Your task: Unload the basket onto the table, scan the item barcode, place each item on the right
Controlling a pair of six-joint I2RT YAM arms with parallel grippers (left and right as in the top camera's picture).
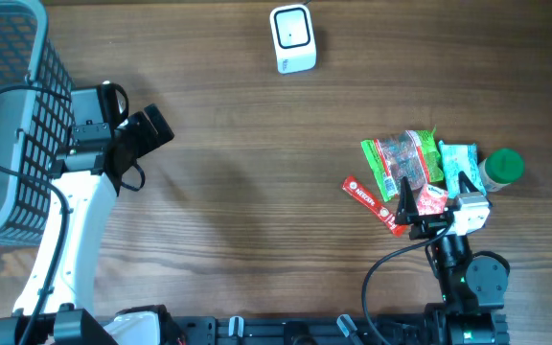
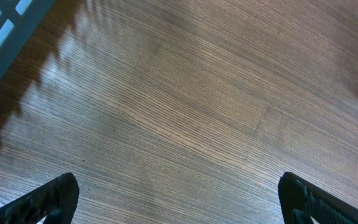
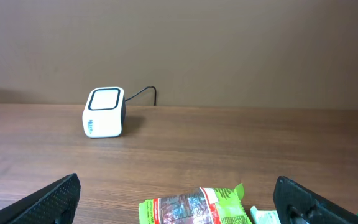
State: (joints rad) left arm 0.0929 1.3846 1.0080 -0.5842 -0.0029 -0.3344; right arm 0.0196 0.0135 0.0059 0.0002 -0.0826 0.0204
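Note:
A pile of items lies at the right of the table: a green snack packet [image 1: 401, 161], a red bar [image 1: 366, 199], a teal packet [image 1: 456, 158] and a green-capped bottle [image 1: 502, 167]. My right gripper [image 1: 437, 190] hovers over the near side of this pile, open and holding nothing. In the right wrist view the green packet [image 3: 197, 208] lies low between the black fingertips [image 3: 50, 202]. The white barcode scanner [image 1: 292, 38] stands at the far edge of the table, and it is the scanner [image 3: 104, 112] in the right wrist view. My left gripper [image 1: 142, 117] is open and empty over bare wood, its fingertips [image 2: 55, 198] wide apart.
A grey mesh basket [image 1: 8, 115] stands at the far left, right beside my left arm; its rim [image 2: 5, 37] shows in the left wrist view. The scanner's cable runs off behind it. Bare wood lies between the two arms.

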